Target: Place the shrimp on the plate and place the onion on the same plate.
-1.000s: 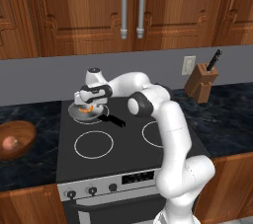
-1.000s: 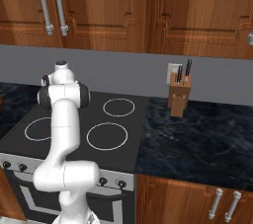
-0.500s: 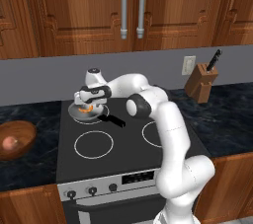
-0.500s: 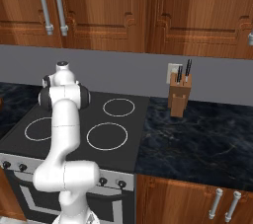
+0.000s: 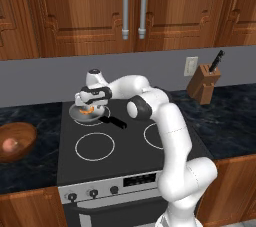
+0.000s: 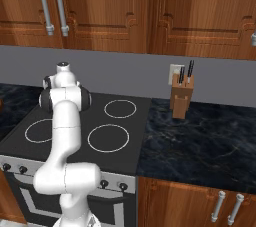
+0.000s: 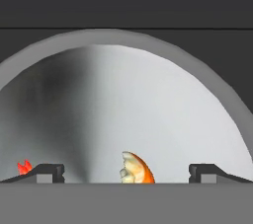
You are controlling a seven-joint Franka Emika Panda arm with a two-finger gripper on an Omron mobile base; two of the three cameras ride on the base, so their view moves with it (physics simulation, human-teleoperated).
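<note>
Grey metal makes the frying pan (image 5: 86, 113), which stands on the back left burner of the black stove (image 5: 125, 146); its black handle (image 5: 114, 121) points toward the middle of the stove top. Inside the pan lies the shrimp (image 5: 87, 111), a small curved orange piece, on the pale floor of the pan. In the hand view the shrimp (image 7: 136, 169) is seen near the bottom, and the rim of the pan (image 7: 118, 38) curves around it like an arch. The red tail tip shows at the lower left in that view, beside one finger.

The gripper (image 5: 90, 104) is down over the pan, and its jaws stand wide apart. In the hand view the two dark fingertips (image 7: 45, 170) are on either side of the shrimp with free space between each of them and the piece, so nothing is held.

On the dark counter to the left of the stove sits the brown wooden bowl (image 5: 22, 133). The onion (image 5: 10, 144), a pinkish-brown ball, lies inside this bowl.

On the counter to the right of the stove, near the wall, stands a wooden knife block (image 5: 203, 84) with dark knife handles rising from it. In the right base view the block (image 6: 181, 98) is just beside the stove edge, below a wall socket
</note>
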